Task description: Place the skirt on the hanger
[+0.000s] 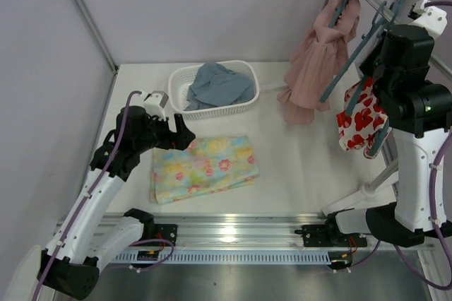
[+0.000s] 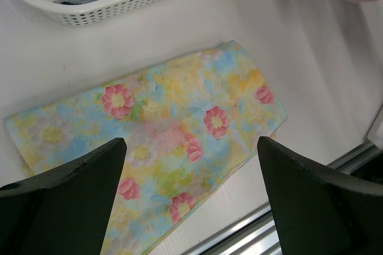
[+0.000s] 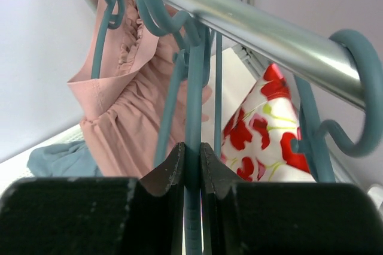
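Gripping hanger point(image 3: 194, 96), right end effector point(image 3: 191, 154) raised

Teal hanger point(image 3: 194, 99) pinched in right tool point(image 3: 192, 154), seemingly hooked over rail point(image 3: 269, 33)

Clad in white shells over black joint housings on left arm point(image 1: 106, 188) and right arm point(image 1: 417, 152). Trailed by purple cables point(image 1: 121, 121). Tipped with matte black, wedge-shaped fingers point(image 2: 66, 195).

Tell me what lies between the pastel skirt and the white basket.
Only bare white table: the left wrist view shows an empty strip between the skirt and the basket, with nothing on it.
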Motion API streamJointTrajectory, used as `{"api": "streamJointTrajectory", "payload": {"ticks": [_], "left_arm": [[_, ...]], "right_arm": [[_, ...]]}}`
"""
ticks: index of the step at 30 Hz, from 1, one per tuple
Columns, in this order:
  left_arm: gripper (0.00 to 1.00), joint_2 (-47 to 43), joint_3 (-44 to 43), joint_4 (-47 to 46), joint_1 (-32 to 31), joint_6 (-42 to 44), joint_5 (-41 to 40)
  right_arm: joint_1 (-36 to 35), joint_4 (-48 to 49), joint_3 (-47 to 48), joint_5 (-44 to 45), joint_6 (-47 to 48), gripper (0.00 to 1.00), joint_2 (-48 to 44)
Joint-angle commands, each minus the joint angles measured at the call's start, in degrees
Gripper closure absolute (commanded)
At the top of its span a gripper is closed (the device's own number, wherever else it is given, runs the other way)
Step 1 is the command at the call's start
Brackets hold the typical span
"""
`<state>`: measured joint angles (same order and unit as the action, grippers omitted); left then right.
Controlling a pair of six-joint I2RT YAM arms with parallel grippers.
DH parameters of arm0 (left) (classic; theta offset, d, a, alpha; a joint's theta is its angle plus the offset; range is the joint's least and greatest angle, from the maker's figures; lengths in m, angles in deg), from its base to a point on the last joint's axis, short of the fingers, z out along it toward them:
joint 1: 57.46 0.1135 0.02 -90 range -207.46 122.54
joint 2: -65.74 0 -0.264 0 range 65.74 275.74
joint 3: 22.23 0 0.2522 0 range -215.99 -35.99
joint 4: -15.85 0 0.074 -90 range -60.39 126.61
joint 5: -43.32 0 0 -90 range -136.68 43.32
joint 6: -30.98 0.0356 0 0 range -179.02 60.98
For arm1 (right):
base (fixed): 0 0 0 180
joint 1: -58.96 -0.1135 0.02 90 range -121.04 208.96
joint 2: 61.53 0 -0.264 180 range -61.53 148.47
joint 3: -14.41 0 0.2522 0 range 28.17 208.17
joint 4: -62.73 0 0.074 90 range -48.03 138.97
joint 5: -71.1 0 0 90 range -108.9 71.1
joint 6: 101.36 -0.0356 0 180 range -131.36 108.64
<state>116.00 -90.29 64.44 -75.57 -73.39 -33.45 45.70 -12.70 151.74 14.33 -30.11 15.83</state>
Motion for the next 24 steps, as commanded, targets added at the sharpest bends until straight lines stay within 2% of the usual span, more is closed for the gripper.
{"api": "streamJointTrajectory", "payload": {"ticks": [1, 9, 14, 19, 24], "left_arm": [[0.03, -0.4, 0.3, -1.7, -0.3, 1.3, 0.6], [0.03, -1.7, 1.8, -1.4, -0.3, 0.9, 0.7], [0.03, -2.7, 2.8, -1.3, -0.3, 0.0, 0.9], [0.04, -4.0, 4.7, -2.1, -0.3, -1.5, 2.5], [0.04, -4.8, 5.8, -1.9, -0.3, -2.1, 2.6]], "right_arm": [[-0.5, -0.9, 1.9, -0.7, -2.5, 1.0, -1.9], [-6.5, -0.6, -5.0, 2.4, -6.7, 1.0, -6.4], [-12.8, -2.5, -7.6, 10.1, -13.2, 1.0, -7.8], [-17.1, -1.2, -15.6, 12.5, -19.6, 1.0, -11.4], [-20.8, -1.8, -18.6, 16.6, -24.3, 1.0, -13.2]]}}
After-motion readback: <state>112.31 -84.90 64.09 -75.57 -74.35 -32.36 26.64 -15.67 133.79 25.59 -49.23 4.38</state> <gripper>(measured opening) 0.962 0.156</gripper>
